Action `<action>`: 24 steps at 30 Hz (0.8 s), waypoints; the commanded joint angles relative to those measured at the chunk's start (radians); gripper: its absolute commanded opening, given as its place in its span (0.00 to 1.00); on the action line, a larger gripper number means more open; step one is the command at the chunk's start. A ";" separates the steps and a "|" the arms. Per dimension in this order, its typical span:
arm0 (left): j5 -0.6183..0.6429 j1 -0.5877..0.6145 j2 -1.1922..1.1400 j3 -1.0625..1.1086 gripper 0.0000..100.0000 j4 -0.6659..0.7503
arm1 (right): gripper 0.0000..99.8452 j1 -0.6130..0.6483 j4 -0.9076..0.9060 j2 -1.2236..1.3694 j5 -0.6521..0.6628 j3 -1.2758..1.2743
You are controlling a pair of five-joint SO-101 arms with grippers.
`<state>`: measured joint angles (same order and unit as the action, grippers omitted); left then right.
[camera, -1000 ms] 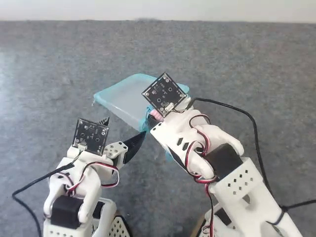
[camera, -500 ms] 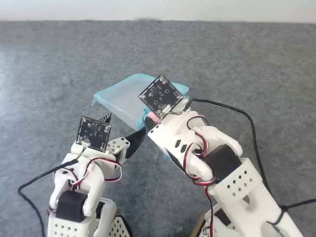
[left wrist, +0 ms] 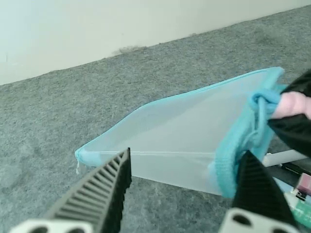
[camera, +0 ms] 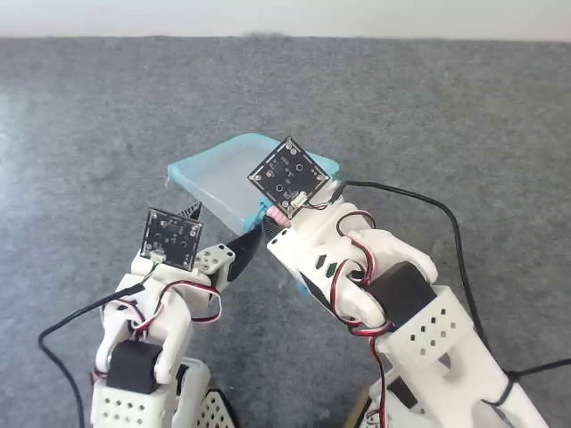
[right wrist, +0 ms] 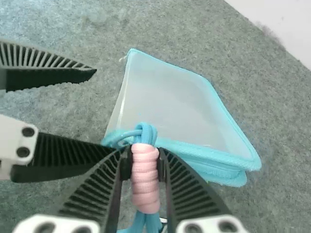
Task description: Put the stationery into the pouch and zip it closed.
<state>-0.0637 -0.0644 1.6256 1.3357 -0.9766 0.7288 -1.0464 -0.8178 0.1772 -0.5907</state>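
Grip status: right gripper (right wrist: 143, 155) is pressed onto a pink tab (right wrist: 145, 179), one ribbed finger on each side. The tab is knotted into a turquoise cord (right wrist: 138, 133) at a corner of the pouch (right wrist: 170, 104). My read is that's the zip pull, so the hold suits the closing step, a pull along the zip edge. Other side: left gripper (left wrist: 187, 153) is spread wide with nothing in it, just short of the pouch, whose near edge is framed between its fingers (left wrist: 104, 189). It's probably staged to pin the fabric so the zip has something to pull against. In the high view both grippers meet at frame centre, left arm at lower left, right arm at lower right. The pouch sits just beyond them, centre and slightly up-left, on grey carpet (camera: 464, 116). The end at the tab looks raised, and the far corner is down on the carpet. Some stationery (left wrist: 291, 174), a white stick and small bits, shows under the right gripper by that raised end. Can't tell whether it's inside the pouch or just beside it, so loading isn't confirmed. Zip state is also unclear. Risk as I judge it: pulling the tab with the left side unclamped drags the whole pouch. Farther out the carpet runs up to a pale wall (camera: 285, 16).
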 commanded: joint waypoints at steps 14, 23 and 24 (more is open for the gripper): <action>-0.005 0.014 0.006 -0.008 0.18 0.032 | 0.01 -0.065 -0.030 0.002 0.035 0.055; -0.008 0.014 0.006 -0.005 0.15 0.034 | 0.01 -0.102 -0.019 0.002 0.066 -0.021; -0.008 0.014 0.006 -0.005 0.15 0.034 | 0.01 -0.102 -0.019 0.002 0.072 -0.032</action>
<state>-0.0575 -0.0598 1.6303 1.3357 -0.9705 0.6521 -1.0725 -0.8163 0.2186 -0.6214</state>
